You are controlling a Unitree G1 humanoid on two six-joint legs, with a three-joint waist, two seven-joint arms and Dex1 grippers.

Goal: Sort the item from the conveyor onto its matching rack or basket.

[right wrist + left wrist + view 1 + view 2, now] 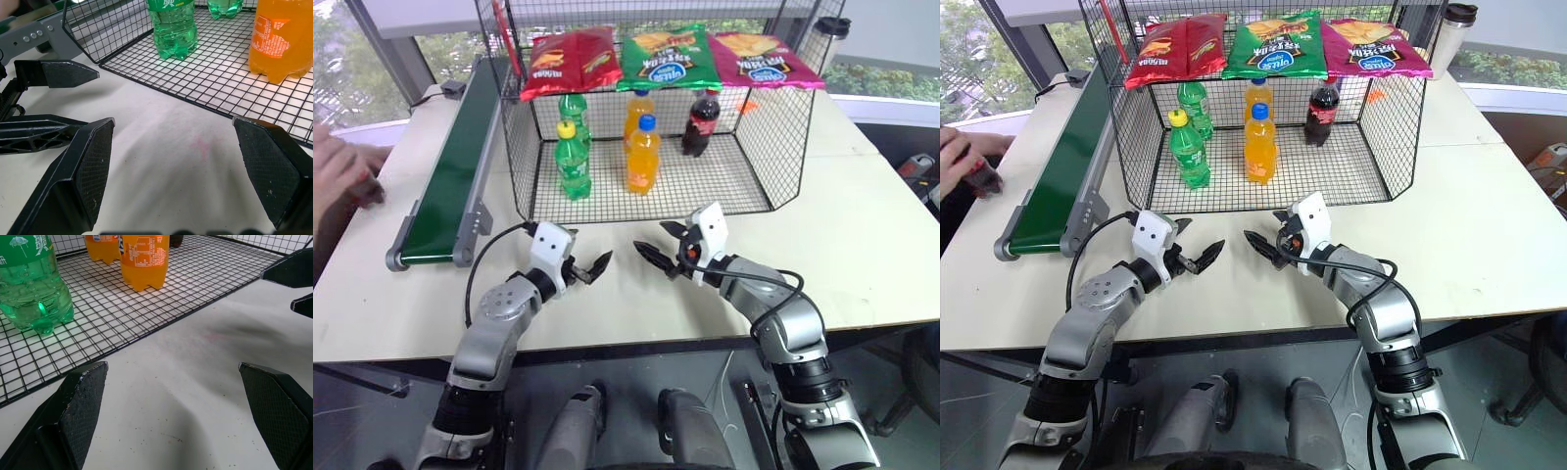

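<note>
- The left gripper (590,269) hovers just above the white table (862,245), its two black fingers spread wide and holding nothing
- The right gripper (656,250) faces it from close by, tips pointing toward the left gripper, its fingers also wide apart and empty
- A narrow strip of bare table lies between the two grippers' tips; they do not touch
- Just beyond both grippers stands the black wire-mesh cage (783,147), its open front edge near the fingertips
- Inside the cage, a cola bottle (701,123) with red cap and label stands upright toward the back, beyond the right gripper
- Two orange soda bottles (642,157) stand one behind the other, straight ahead of the gap between the grippers
- Two green soda bottles (572,162) stand likewise, ahead of the left gripper; the near one is the closest bottle to it
- Three chip bags lie across the cage's top: red (570,61), green (668,57) and pink (766,59)
- The conveyor (455,166), a dark green belt in a grey frame, runs away from the robot on the far side of the left gripper, beside the cage; its belt is bare
- A person's hand (964,166) at the table edge, well beyond the conveyor from the left gripper, holds a small dark bottle with red on it (981,176)
- A lidded tumbler (1453,37) stands past the cage's far corner, well away from the right gripper
</note>
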